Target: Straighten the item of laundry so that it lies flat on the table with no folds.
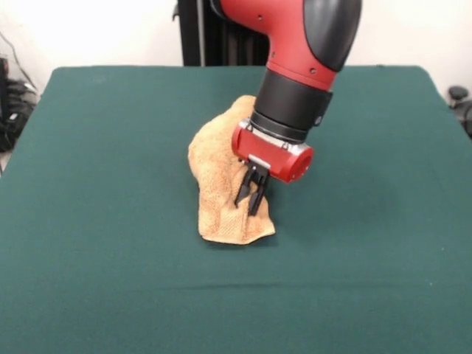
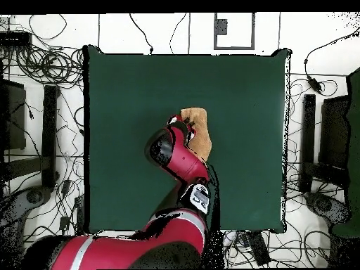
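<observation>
Clearly far from flat: orange-tan terry towel [image 1: 221, 181] bunched into a narrow, upright-leaning heap near the middle of the green surface [image 1: 103, 221], tapering toward the far end and spreading a little at the near end, where one corner lies down on the cloth top. Several folds and creases visible along the near face. No border band or loop tag made out in either view. From overhead, only a small tan patch of towel [image 2: 199, 130] showing beside the arm, well away from every edge of the surface [image 2: 119, 91]. By that look, nothing of the straightening done yet; all of the unfolding and spreading judged still to come.

Directly at the towel's near, right-hand flank in the front view: the tool [image 1: 251, 193], its two dark fingers [image 1: 243, 190] pointing down and slightly toward the camera, set close together with only a slim gap between them. Tips lying against or just in front of the fabric; whether any cloth is pinched between them cannot be told.

Above that, red wrist housing [image 1: 273, 151] tilted, then a black collar and the red-and-black arm [image 1: 310, 37] coming down steeply from the top. Overhead, arm [image 2: 179, 158] stretched from the base at the bottom edge up to the towel, covering much of it.
</observation>
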{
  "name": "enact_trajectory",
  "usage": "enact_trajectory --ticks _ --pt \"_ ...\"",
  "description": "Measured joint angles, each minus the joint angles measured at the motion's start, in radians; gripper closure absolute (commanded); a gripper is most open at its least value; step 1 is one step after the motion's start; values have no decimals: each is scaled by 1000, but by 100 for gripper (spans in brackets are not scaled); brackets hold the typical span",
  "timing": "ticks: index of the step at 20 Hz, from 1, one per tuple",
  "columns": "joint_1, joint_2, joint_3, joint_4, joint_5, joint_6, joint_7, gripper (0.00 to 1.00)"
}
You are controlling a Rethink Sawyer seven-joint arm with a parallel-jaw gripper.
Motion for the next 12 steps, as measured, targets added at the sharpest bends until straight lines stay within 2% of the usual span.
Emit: enact_trajectory --ticks 6,12 --pt "-13 -98 23 54 -5 73 0 100" --pt "-36 -223 63 111 -5 207 0 100"
